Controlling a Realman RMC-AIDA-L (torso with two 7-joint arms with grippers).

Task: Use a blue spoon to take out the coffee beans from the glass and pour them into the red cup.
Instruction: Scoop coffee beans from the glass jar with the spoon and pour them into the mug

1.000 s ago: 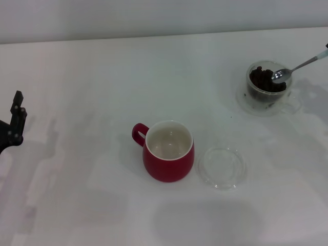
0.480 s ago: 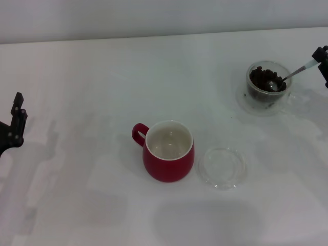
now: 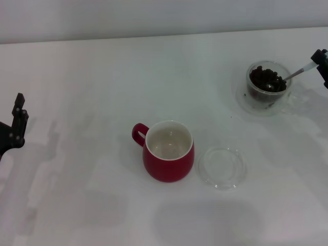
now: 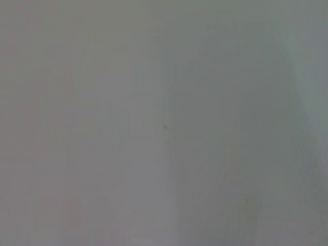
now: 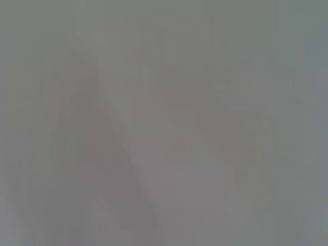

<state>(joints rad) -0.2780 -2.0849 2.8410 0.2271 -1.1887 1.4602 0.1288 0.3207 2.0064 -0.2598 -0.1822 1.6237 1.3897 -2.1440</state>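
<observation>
Silver spoon bowl buried in the coffee beans (image 3: 267, 79) — the right gripper (image 3: 321, 60) grasps the blue spoon (image 3: 300, 72) at the glass (image 3: 267, 84), far right. Red cup (image 3: 169, 151) sits empty mid-surface — no scoop delivered yet. Left gripper (image 3: 16, 123) parked; its grip can't be judged.

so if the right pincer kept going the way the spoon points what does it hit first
Probably the coffee beans in the glass: the right pincer holds the blue spoon, angled down into them. Depth is uncertain.
</observation>
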